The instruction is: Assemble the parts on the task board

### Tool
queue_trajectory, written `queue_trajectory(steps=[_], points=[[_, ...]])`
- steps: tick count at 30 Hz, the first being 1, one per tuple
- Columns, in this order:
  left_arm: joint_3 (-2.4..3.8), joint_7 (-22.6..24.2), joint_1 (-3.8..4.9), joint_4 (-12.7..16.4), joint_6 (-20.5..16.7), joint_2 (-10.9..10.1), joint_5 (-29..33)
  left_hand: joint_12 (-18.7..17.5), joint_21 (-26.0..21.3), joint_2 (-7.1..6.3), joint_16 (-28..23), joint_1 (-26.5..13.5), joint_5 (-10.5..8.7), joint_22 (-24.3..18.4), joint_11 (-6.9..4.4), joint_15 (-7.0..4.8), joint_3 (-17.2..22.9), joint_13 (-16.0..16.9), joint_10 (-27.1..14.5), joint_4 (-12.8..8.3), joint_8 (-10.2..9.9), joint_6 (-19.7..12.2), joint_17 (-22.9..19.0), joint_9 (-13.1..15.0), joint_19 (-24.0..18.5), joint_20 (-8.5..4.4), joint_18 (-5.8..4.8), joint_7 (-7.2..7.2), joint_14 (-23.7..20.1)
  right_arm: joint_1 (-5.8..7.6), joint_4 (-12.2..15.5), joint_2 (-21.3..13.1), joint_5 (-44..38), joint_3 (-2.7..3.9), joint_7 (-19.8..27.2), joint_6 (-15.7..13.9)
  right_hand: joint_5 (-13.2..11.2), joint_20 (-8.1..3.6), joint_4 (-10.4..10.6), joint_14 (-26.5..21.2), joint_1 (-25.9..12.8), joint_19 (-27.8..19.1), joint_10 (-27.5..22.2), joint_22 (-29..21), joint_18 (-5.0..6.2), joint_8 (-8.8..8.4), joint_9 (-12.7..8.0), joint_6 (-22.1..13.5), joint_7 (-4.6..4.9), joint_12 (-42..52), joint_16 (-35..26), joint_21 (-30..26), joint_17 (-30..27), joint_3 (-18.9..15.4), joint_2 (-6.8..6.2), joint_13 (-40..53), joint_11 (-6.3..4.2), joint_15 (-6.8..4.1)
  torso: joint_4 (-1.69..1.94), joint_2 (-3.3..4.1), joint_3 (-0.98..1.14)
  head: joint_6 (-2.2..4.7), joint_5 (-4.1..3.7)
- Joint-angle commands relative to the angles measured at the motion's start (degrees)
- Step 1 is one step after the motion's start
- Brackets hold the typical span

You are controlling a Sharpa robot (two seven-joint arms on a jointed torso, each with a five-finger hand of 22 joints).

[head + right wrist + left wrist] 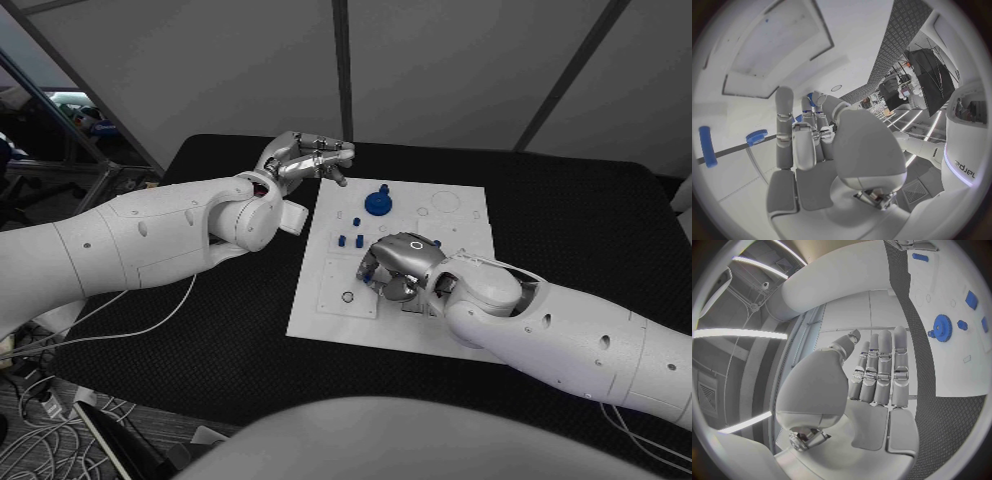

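The white rectangular task board (447, 215) lies in the middle of the black tabletop (577, 220). A round blue gear with a knob (378, 203) stands near the board's far edge, and small blue pegs (348, 240) lie just beside it toward the middle. The left hand (306, 160) hovers off the board's far left corner, fingers (879, 370) straight and holding nothing. The right hand (404, 268) rests over the board's middle, its fingers (798, 135) pinching a small blue part (811, 100).
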Motion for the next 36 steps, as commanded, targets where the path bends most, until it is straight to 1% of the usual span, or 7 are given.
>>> queue_trajectory(steps=[1,4,10,24,31,35,36], points=[[0.07,0.2,0.13,0.1,0.7,0.0,0.1,-0.3,-0.1,0.49,-0.1,0.0,-0.05,-0.1,0.03,0.21,-0.3,0.1,-0.4,-0.1,-0.2,-0.3,-0.1,0.0,0.1,0.08,-0.18,0.00,-0.1,-0.31,0.0,-0.2,-0.3,-0.39,-0.6,2.0,-0.1,0.23,-0.1,2.8,-1.3,-0.9,-3.1,-0.5,-0.09,-0.39,-0.3,-1.2,0.29,-0.7,0.1,-0.4,-0.3,-0.1,-0.56,-1.0,0.97,0.90,-0.04,-0.02,0.04,0.00,-0.05],[0.07,0.2,0.14,0.1,0.8,0.0,0.1,-0.3,-0.1,0.49,-0.1,0.0,-0.05,-0.1,0.03,0.21,-0.3,0.1,-0.4,-0.1,-0.2,-0.3,-0.1,0.0,0.1,0.08,-0.18,0.00,-0.1,-0.31,0.1,-0.3,-0.5,-0.39,-0.7,1.6,-0.2,0.73,-0.2,2.7,-1.6,-1.8,-6.3,-1.2,0.10,-0.30,-0.5,-2.2,0.49,-0.6,-0.1,-0.8,-0.6,0.1,-1.16,-2.0,1.60,1.40,-0.06,-0.01,0.03,0.00,-0.13],[0.07,0.2,0.14,0.1,0.8,0.0,0.1,-0.3,-0.2,0.60,-0.1,0.0,-0.06,-0.2,0.04,0.23,-0.4,0.1,-0.4,0.0,-0.2,-0.3,-0.1,0.0,0.2,0.11,-0.17,0.00,-0.1,-0.31,0.7,-0.7,-0.8,-0.40,-0.8,0.3,-0.5,1.28,-0.5,2.0,-1.7,-3.1,-10.0,-1.7,0.30,-0.14,-0.6,-2.9,0.55,-0.4,-1.3,-1.1,-2.7,-0.1,-1.87,-2.6,2.13,1.83,0.00,-0.03,0.04,0.00,-0.18],[0.07,0.1,0.13,-0.1,0.9,-0.1,0.1,-0.3,-0.2,0.60,-0.1,0.0,-0.06,-0.2,0.04,0.23,-0.4,0.1,-0.4,0.0,-0.2,-0.3,-0.1,0.0,0.2,0.11,-0.17,0.00,-0.1,-0.31,4.1,-3.1,-1.1,-0.35,-1.4,-4.9,-0.7,1.56,-0.7,1.5,-1.8,-3.8,-11.9,-1.7,0.32,-0.12,-0.7,-3.4,0.76,0.0,-2.0,-1.0,-3.9,-0.8,-2.21,-2.5,2.36,2.04,-0.08,-0.06,0.02,0.00,-0.36],[0.07,0.1,0.13,-0.4,1.1,-0.1,0.1,-0.3,-0.2,0.60,-0.1,0.0,-0.06,-0.2,0.04,0.23,-0.4,0.1,-0.4,0.0,-0.2,-0.3,-0.1,0.0,0.2,0.11,-0.17,0.00,-0.1,-0.27,7.1,-5.4,0.2,-0.24,-0.4,-9.5,-0.7,1.88,-0.8,0.9,-1.5,-4.5,-14.1,-1.7,0.36,-0.48,-1.1,-6.5,0.94,0.8,-2.9,-1.0,-5.3,-1.6,-2.31,-2.4,2.65,2.33,-0.14,-0.08,0.04,0.00,-0.70],[0.07,0.1,0.13,-0.5,1.1,-0.1,0.1,-0.3,-0.2,0.60,-0.1,0.0,-0.06,-0.2,0.04,0.23,-0.4,0.1,-0.4,0.0,-0.2,-0.3,-0.1,0.0,0.2,0.11,-0.17,0.00,-0.1,-0.20,8.5,-6.5,1.5,-0.07,0.2,-10.7,-0.7,1.90,-0.7,0.9,-1.6,-4.5,-14.0,-1.7,0.37,-0.45,-1.1,-6.9,0.91,1.2,-2.9,-1.0,-5.3,-1.8,-2.22,-2.3,2.62,2.32,-0.11,-0.04,0.01,0.00,-0.98],[0.07,0.1,0.13,-0.5,1.2,-0.1,0.1,-0.3,-0.2,0.60,-0.1,0.0,-0.06,-0.2,0.04,0.23,-0.4,0.1,-0.4,0.0,-0.2,-0.3,-0.1,0.0,0.2,0.11,-0.17,0.00,-0.1,-0.17,9.0,-7.0,1.9,0.13,0.3,-10.8,-0.7,1.91,-0.6,0.9,-1.6,-4.5,-14.0,-1.7,0.38,-0.44,-1.1,-7.0,0.90,1.3,-2.9,-1.0,-5.3,-1.8,-2.20,-2.3,2.62,2.32,-0.15,-0.07,0.01,0.00,-0.95]])
